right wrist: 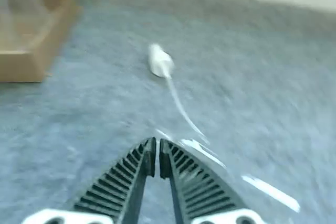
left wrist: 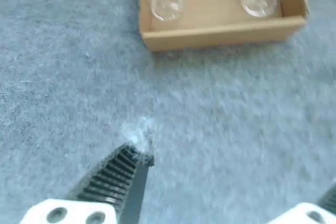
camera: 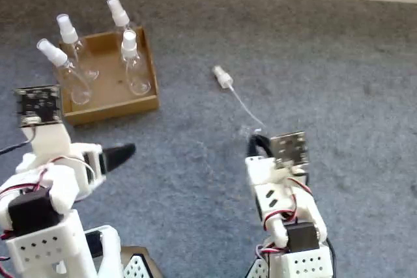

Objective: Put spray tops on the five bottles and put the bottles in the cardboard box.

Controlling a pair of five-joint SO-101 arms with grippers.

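Left hand [left wrist: 231,182]: spread wide apart, clamped on nothing, poised low above the grey tabletop [left wrist: 63,77]. Straight ahead of that hand and well apart from it: the cardboard box [left wrist: 220,35], open side up, its near wall facing the fingertips.

Inside the box, from the high view: four clear bottles, all upright, each capped with a white spray top.
- First bottle [camera: 70,77]: at the corner nearest the left hand.
- Second bottle [camera: 79,53]: just beyond the first, farther from the hand.
- Third bottle [camera: 135,69]: along the wall on the right hand's side.
- Fourth bottle [camera: 119,17]: at the far corner on that same side, partly hidden behind the third.

Right hand [right wrist: 157,156]: pressed together but for a hairline gap, gripping nothing, low over the tabletop.

Ahead of the right hand: a loose spray top [right wrist: 160,62], lying on its side on the tabletop, outside the box and well apart from it. Trailing from it, a thin dip tube [right wrist: 181,106], running back toward the right hand and ending just in front of the fingertips. Cannot tell whether touching them or not.

Off to the left-hand side of the right hand, roughly level with the loose spray top: the box again, one corner at the edge of the right wrist view.
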